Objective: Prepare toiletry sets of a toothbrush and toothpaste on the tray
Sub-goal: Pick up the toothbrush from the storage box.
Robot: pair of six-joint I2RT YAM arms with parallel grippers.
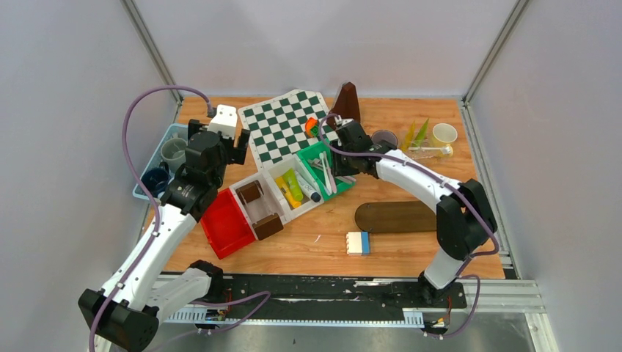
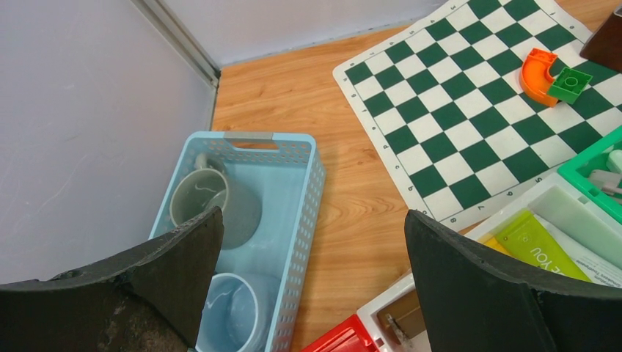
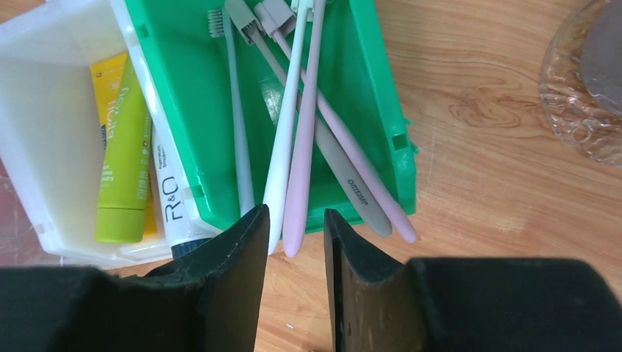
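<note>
R gripper (image 3: 297, 246): hanging over near end of green bin (image 3: 367, 110), fingers (image 3: 235, 271) slightly apart, clamping nothing. Handle tips of toothbrushes (image 3: 293, 132) are showing in the gap, so it is prob. lining up to pinch one handle. Brushes are lying crossed & overlapping in green bin, heads at far end; neighbours & bin wall are crowding any single grab.
L gripper (image 2: 312, 286): hovering well left of green bin, jaws wide apart, empty, pointing nearly level toward back of table, blue basket to its left, idle. In basket, grey mug (image 2: 198, 198) & light blue mug (image 2: 235, 312) are sitting; contents unclear.
Touching green bin's left side, white bin (image 3: 44, 110) is holding green tube (image 3: 125, 176), yellow tube (image 3: 105, 81), white tube (image 3: 167, 202).
Misc: chess mat (image 1: 282, 125) lying behind green bin; glass dish (image 3: 579, 88) sitting near its right; red bin (image 1: 226, 229) sitting further left, beyond white bin.
</note>
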